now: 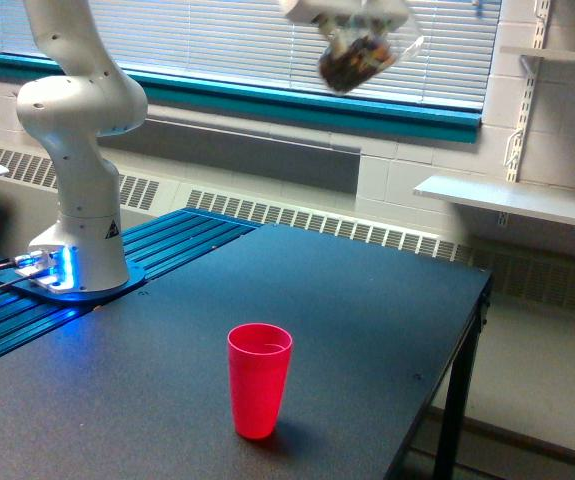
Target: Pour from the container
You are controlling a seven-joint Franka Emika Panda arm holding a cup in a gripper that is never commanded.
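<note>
Risk was spillage — container (355,58) hung tilted, high above, well apart from red cup (259,379). Gripper (352,22) blurred; jaws' state couldn't be told.

The red plastic cup (260,379) stood on the dark table (367,310), with the small clear jar of brown pieces (359,57) high above it (toward the exterior view's right).

No legible text; only a blurred sticker on the robot base (110,229).
</note>
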